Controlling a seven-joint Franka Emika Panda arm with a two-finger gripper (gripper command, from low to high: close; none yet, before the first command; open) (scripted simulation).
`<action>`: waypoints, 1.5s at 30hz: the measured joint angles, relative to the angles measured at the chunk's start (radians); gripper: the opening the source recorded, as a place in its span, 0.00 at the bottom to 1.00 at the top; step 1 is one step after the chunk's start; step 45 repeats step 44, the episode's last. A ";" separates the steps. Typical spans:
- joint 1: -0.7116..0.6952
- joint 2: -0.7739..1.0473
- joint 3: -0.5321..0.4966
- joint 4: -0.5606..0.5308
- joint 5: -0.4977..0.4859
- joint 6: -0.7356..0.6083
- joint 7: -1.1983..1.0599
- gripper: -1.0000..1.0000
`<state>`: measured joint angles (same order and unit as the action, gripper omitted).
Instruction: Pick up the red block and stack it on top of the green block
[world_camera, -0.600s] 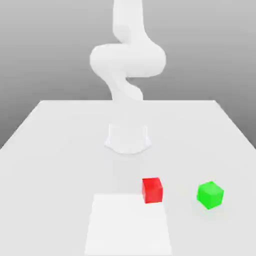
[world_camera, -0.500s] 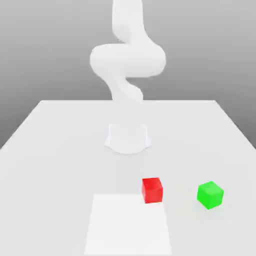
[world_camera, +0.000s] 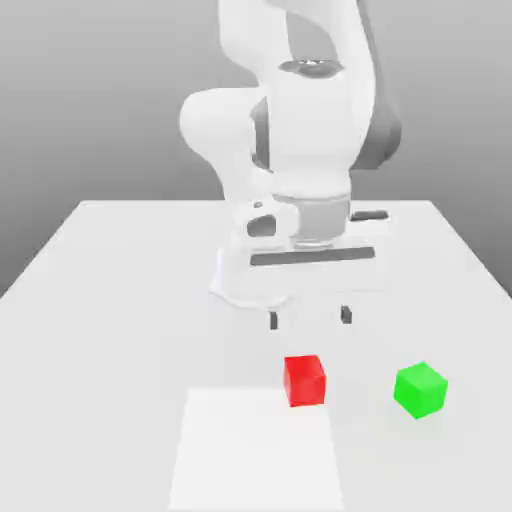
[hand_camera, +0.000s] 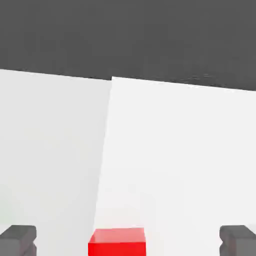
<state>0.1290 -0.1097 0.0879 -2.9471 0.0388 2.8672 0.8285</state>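
Exterior view, read from its left to its right. A white table carried a brighter white patch on its near part. The white robot arm rose from its base at the far middle of the table and bent forward, so that the hand pointed down over the middle of the table. The claw hung under the hand with its two dark fingertips spread wide apart; it was fully open, held nothing and touched nothing. The red block sat on the table nearer the camera than the fingertips, below the gap between them in the picture, at the far right corner of the bright patch, and clear of the claw. The green block sat on the table to the exterior view's right of the red block, at about the same nearness, with bare table between the two. Both blocks rested flat, the red one with a flat face nearly square to the camera, the green one turned so that a corner faced the camera.

Hand view. The two dark fingertips appeared at opposite lower corners of the picture, far apart, and the red block lay between them on the table without touching either. The edge of the bright patch ran away from the block across the table.
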 joint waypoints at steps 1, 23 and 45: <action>0.001 0.054 0.001 -0.004 -0.013 0.043 0.010 0.50; 0.056 -0.012 -0.036 -0.018 -0.022 -0.023 0.013 0.00; 0.312 0.228 0.097 0.211 -0.118 -0.017 -0.139 1.00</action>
